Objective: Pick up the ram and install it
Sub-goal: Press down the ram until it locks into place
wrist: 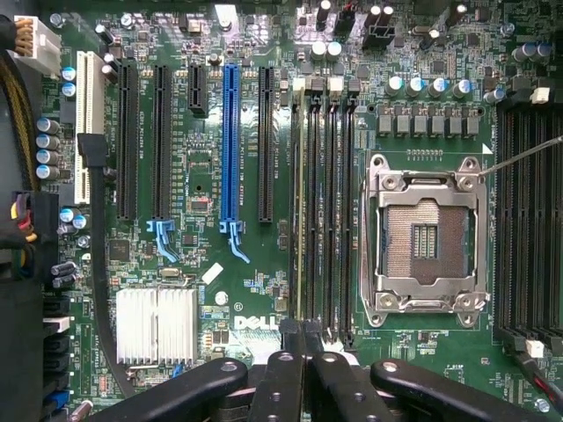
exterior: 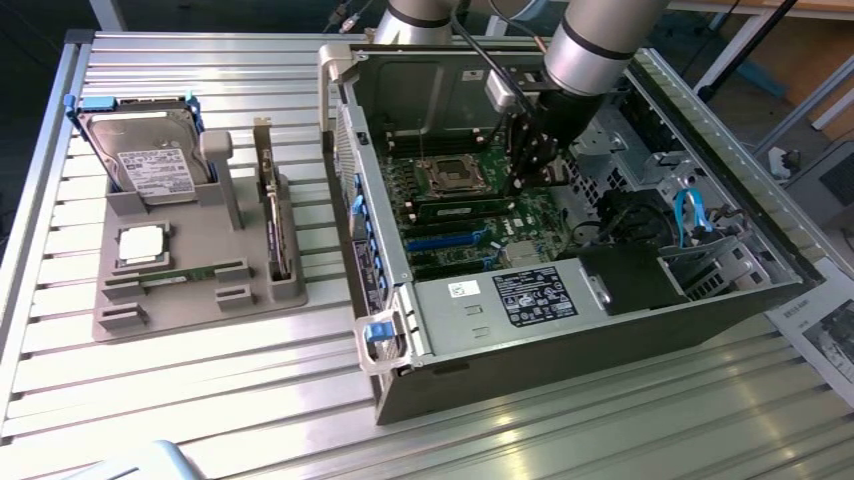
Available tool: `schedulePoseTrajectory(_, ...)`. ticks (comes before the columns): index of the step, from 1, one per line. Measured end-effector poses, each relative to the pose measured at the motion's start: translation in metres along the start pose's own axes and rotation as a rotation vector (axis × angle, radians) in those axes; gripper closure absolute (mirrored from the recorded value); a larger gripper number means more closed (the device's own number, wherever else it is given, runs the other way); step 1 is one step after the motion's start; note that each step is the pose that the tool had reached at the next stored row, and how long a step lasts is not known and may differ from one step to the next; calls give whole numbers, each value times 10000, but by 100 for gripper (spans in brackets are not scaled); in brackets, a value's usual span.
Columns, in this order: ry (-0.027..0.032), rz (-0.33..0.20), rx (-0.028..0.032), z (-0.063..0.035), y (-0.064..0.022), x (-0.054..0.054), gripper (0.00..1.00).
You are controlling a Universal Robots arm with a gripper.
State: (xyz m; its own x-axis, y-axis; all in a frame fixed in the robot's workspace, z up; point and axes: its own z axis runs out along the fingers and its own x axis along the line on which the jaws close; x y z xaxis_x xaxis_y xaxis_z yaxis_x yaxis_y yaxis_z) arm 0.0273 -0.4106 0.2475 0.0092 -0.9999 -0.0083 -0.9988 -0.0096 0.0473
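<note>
Inside the open computer case (exterior: 587,250) we see the gripper (wrist: 303,347) fully closed, fingers together, holding nothing we can make out. It sits just above the end of the ram (wrist: 301,202), seated in the slot beside the empty CPU socket (wrist: 427,239). The stick's long axis runs straight away from the fingertips. A second stick (exterior: 187,272) lies on the grey tray (exterior: 200,300), well apart on the exterior view's left.

Ribbed glossy metal table (exterior: 200,390), matt grey, seemingly plastic tray (exterior: 200,290), green glossy motherboard (wrist: 211,176), finned bare-metal heatsink (wrist: 157,325)
</note>
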Motion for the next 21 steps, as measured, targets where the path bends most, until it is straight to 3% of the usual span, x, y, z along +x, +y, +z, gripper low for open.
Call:
schedulePoseTrajectory(11, 2, 2, 3, -1, 31, -3, 90)
schedulePoseTrajectory(21, 1, 1, 57, 24, 457, -35, 90)
